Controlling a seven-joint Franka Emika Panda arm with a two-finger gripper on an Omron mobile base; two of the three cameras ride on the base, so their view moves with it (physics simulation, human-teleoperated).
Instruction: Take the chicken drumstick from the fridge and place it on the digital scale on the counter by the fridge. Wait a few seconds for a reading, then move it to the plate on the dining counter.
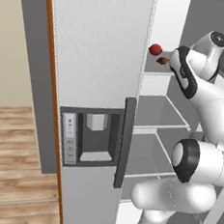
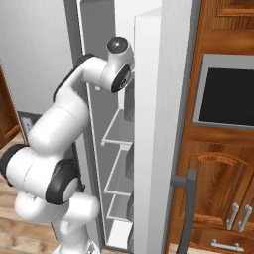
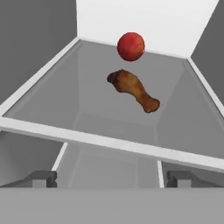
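The task was at its first step. The fridge (image 1: 97,59) stood with one door open and the arm reached in toward an upper shelf (image 3: 109,142), but nothing had been picked up. The claw (image 3: 109,177) was open and empty, its two tips wide apart just short of the shelf's front edge. The chicken drumstick (image 3: 133,89) lay on that shelf, toward the back, with its thin end pointing near and right. Just beyond it sat a red round fruit (image 3: 131,46). Grasping, weighing and moving to the plate all seemed left to do. Counted: one drumstick, one fruit, and three shelves in the left base view.
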